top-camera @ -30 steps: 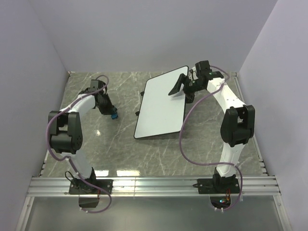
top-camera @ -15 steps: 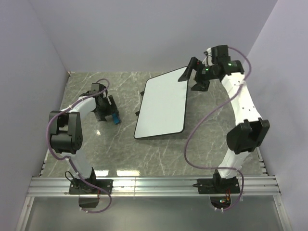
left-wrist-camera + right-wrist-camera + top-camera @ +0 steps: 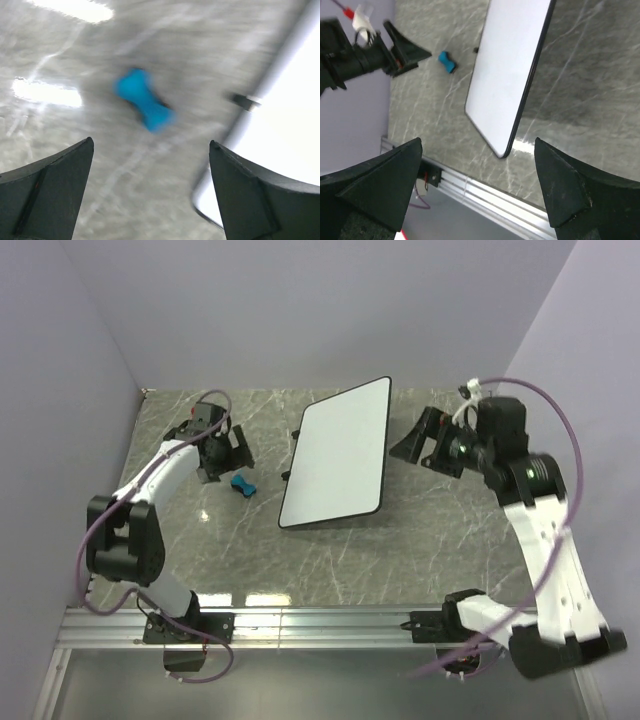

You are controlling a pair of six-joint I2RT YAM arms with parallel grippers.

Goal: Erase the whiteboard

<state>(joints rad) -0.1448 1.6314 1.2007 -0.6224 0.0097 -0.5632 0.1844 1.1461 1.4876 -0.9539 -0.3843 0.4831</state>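
Two hands, both spread wide, holding nothing: my left hand (image 3: pixel 232 452) hovers near blue eraser (image 3: pixel 241 485); my right hand (image 3: pixel 415 445) hovers right of blank whiteboard (image 3: pixel 340 455) on worktop (image 3: pixel 420 520).

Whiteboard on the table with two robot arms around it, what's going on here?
The whiteboard lies on the table and looks clean, no marks visible. The blue eraser lies loose on the table to its left, with the left gripper open close by it. The right gripper is open and empty, off the board's right side.
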